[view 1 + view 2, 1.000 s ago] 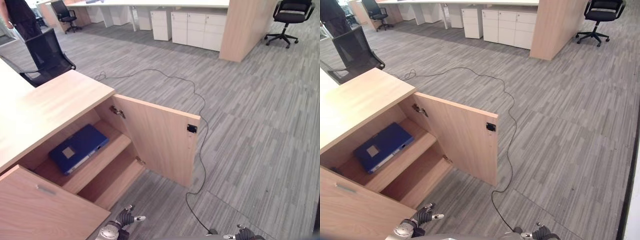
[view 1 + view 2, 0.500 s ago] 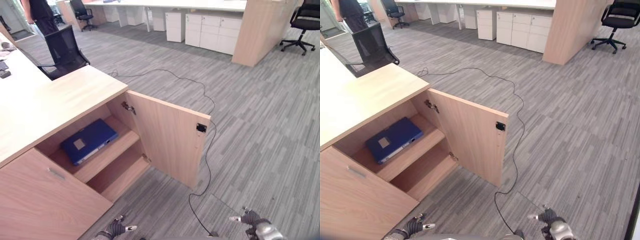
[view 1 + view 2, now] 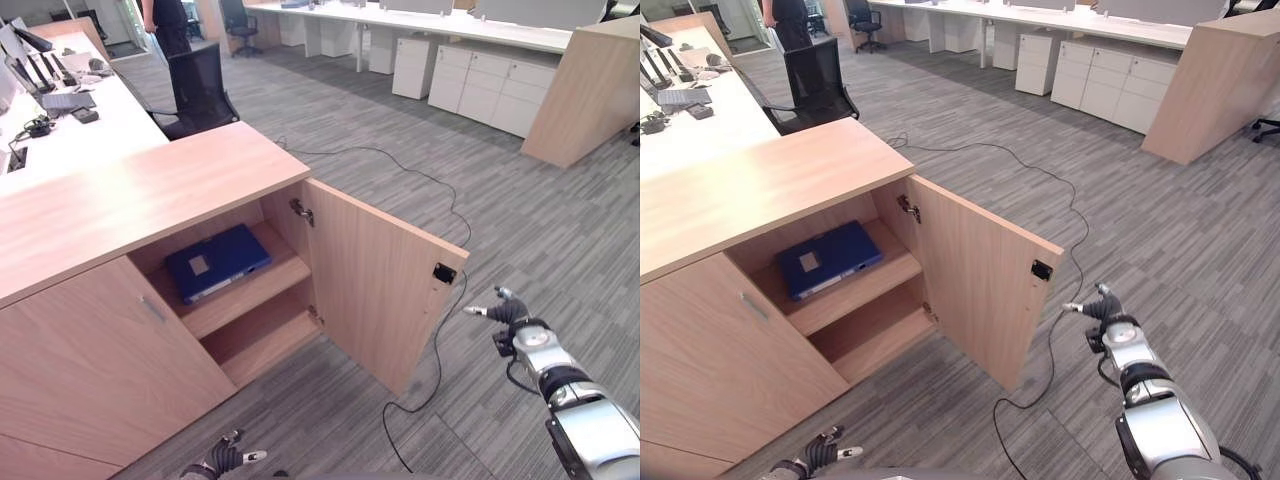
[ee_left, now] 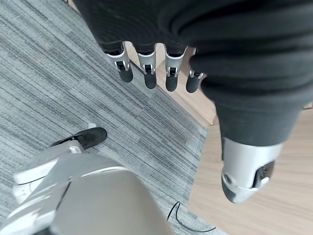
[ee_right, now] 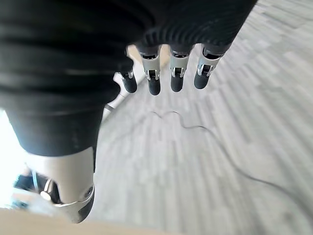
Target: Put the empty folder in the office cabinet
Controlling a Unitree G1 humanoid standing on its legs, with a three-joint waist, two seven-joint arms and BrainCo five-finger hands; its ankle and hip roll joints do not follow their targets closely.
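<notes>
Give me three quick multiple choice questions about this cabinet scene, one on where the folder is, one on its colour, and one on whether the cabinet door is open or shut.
1. Where is the folder?
A. on the cabinet's upper shelf
B. on the floor
C. in the right hand

2. What colour is the folder?
A. red
B. blue
C. white

3. How is the cabinet door?
A. shut
B. taken off
C. swung open

Answers: 1 A, it lies flat on the upper shelf. 2 B, its cover is dark blue. 3 C, the door stands out from the cabinet, with the right hand open beside it, holding nothing.
</notes>
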